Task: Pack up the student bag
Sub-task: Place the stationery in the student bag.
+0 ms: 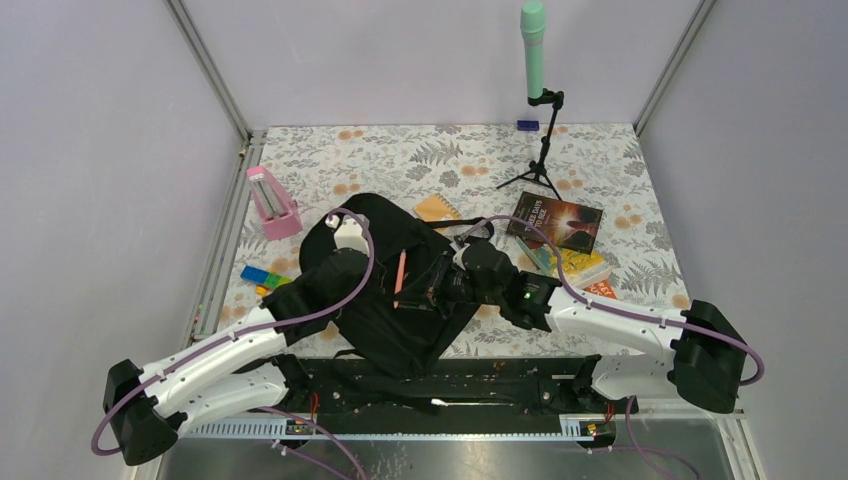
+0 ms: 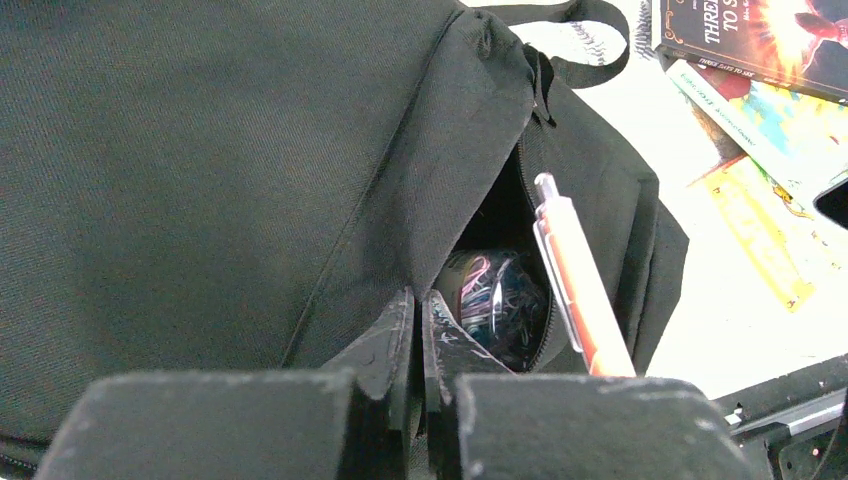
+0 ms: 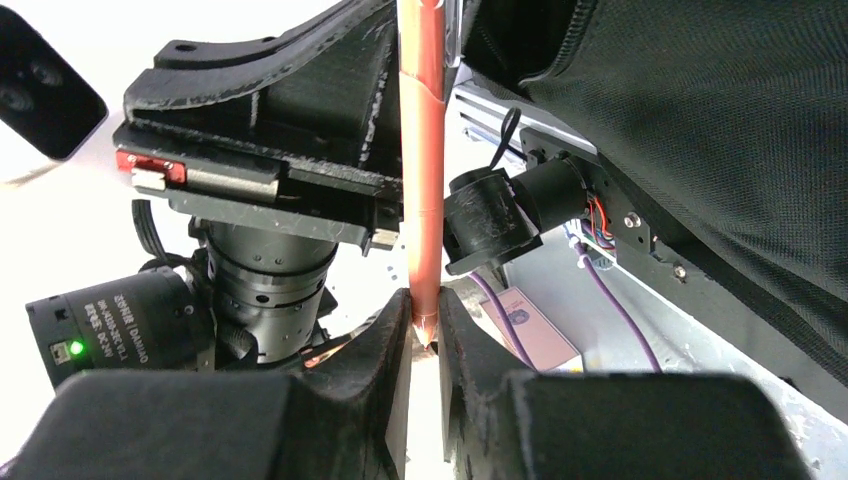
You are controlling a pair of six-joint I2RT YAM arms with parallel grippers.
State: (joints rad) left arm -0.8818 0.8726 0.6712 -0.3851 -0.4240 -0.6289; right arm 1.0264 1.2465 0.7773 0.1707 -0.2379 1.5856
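Note:
The black student bag (image 1: 400,320) lies in the middle of the table. My left gripper (image 2: 420,300) is shut on the fabric edge of its pocket opening (image 2: 500,215), holding it up; from above, the left gripper (image 1: 372,285) sits on the bag. Inside the pocket lies a dark shiny object with coloured streaks (image 2: 495,300). My right gripper (image 3: 425,325) is shut on the tip of an orange pen (image 3: 422,150). The pen (image 2: 575,285) stands at the pocket mouth with its clip end toward the opening. In the top view the pen (image 1: 400,275) lies across the bag beside the right gripper (image 1: 412,298).
A pink wedge-shaped object (image 1: 272,203) and coloured blocks (image 1: 262,277) sit left of the bag. An orange notebook (image 1: 438,209), a dark book (image 1: 555,221) and yellow-green books (image 1: 580,265) lie right of it. A green microphone on a tripod (image 1: 535,60) stands at the back.

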